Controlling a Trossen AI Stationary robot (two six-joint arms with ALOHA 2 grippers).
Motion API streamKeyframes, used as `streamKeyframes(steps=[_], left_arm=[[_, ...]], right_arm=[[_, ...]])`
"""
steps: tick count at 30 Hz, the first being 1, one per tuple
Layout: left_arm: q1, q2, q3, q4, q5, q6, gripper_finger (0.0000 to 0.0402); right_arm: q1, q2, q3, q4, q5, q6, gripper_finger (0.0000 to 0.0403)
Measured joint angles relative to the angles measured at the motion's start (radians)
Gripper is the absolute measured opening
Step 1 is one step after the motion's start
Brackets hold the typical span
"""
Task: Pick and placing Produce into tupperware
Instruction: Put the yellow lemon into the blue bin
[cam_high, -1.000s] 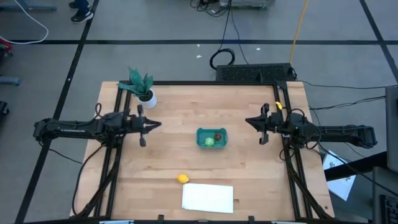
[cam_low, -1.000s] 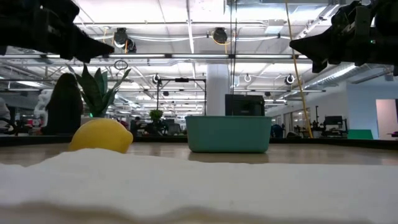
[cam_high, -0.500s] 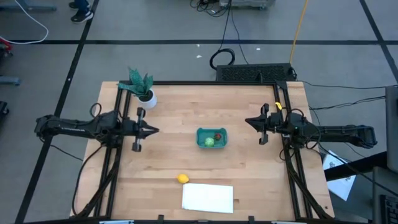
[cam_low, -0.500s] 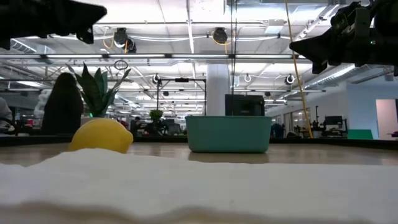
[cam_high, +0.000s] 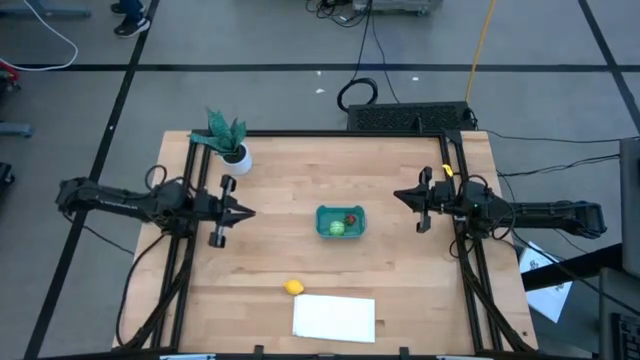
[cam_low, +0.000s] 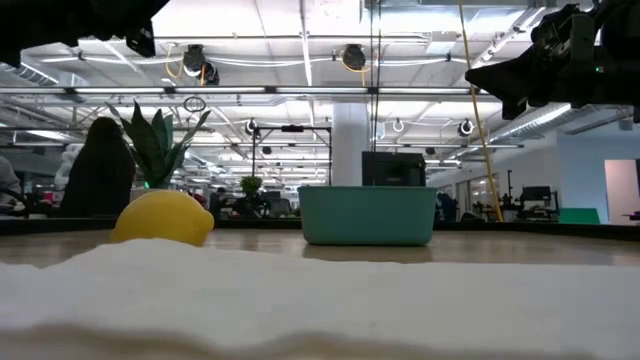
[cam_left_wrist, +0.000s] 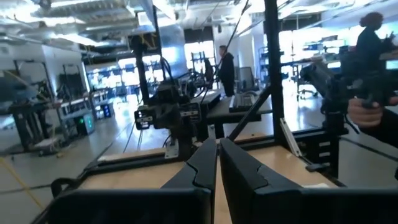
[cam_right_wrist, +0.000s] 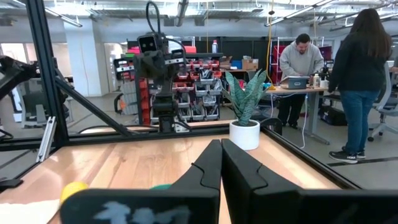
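The teal tub (cam_high: 341, 221) sits mid-table on its base, with the round green piece (cam_high: 337, 228) and the small red piece (cam_high: 351, 219) inside. The yellow lemon (cam_high: 293, 288) lies on the wood nearer the near edge, beside the white sheet; in the low view the lemon (cam_low: 162, 218) is left of the tub (cam_low: 368, 215). My left gripper (cam_high: 247, 212) hovers shut, left of the tub and high above the table. My right gripper (cam_high: 400, 196) hovers shut to the tub's right. In the wrist views both the left gripper (cam_left_wrist: 217, 148) and the right gripper (cam_right_wrist: 221, 147) show closed fingers.
A flat white sheet (cam_high: 334, 318) lies at the near edge. A potted plant (cam_high: 228, 140) stands at the far left corner. A black frame runs along the table's sides. People stand in the room beyond the table. Bare wood lies between the tub and both arms.
My left gripper has risen, climbing almost out of the top of the low view, and has drawn back a little toward the table's left and near edges, staying shut. The right arm, the tub and the produce have kept still.
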Motion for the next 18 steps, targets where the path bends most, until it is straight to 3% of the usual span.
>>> streamKeyframes(steps=[18], left_arm=[[-0.084, 0.361, 0.344, -0.363, -0.011, -0.010, 0.0026]], right_arm=[[0.000, 0.002, 0.000, -0.007, 0.000, -0.008, 0.0000]])
